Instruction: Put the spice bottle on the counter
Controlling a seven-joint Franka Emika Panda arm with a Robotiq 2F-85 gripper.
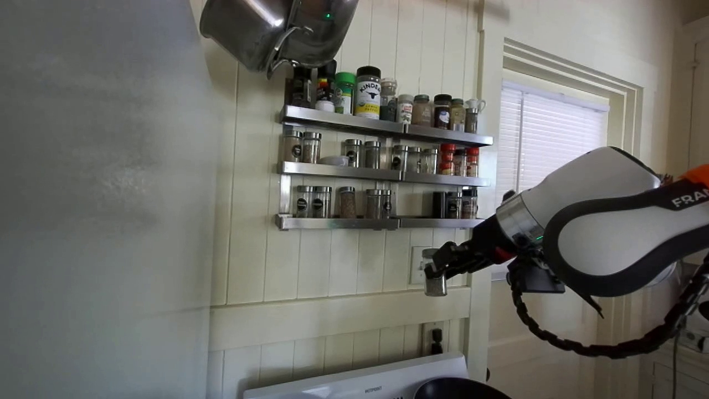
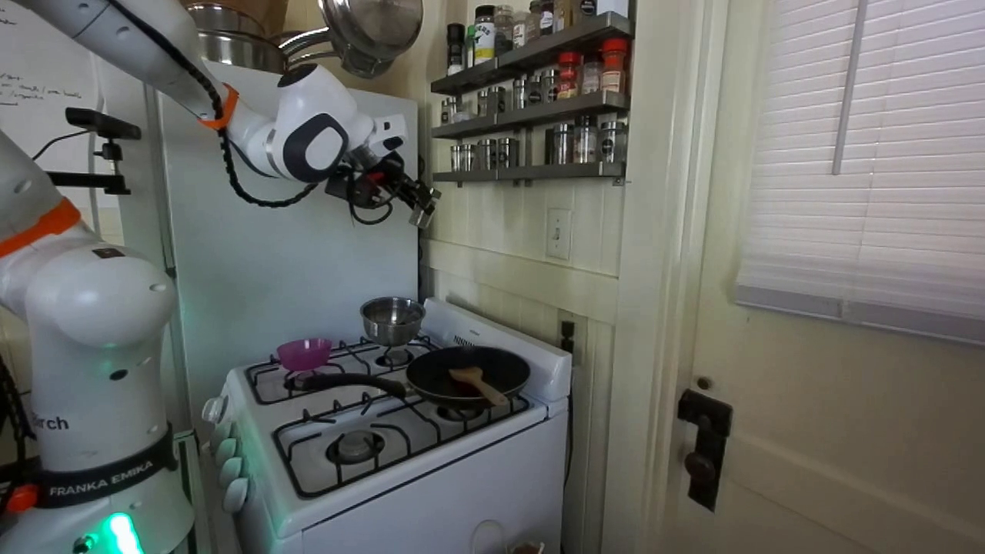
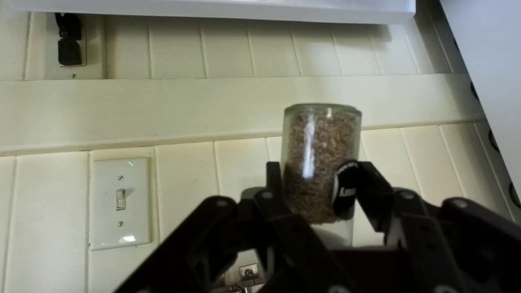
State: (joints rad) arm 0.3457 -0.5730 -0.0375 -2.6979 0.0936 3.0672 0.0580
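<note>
The spice bottle (image 1: 436,286) is a small glass jar of brown seeds with a black label. It hangs in the air in front of the wall, below the shelves, roughly upright. It also shows small in an exterior view (image 2: 421,219) and large in the wrist view (image 3: 317,134), which stands upside down. My gripper (image 1: 435,265) is shut on it, one finger on each side of the glass; the fingers hide part of the jar. The gripper also shows in the wrist view (image 3: 319,179). I cannot make out a counter apart from the white stove (image 2: 431,500).
Metal wall shelves (image 1: 338,223) with several jars are above the gripper. A black pan (image 2: 431,369) with a wooden spoon, a metal bowl (image 2: 392,323) and a pink bowl (image 2: 305,355) stand on the stove. Pots (image 1: 249,33) hang high beside the fridge (image 2: 300,254).
</note>
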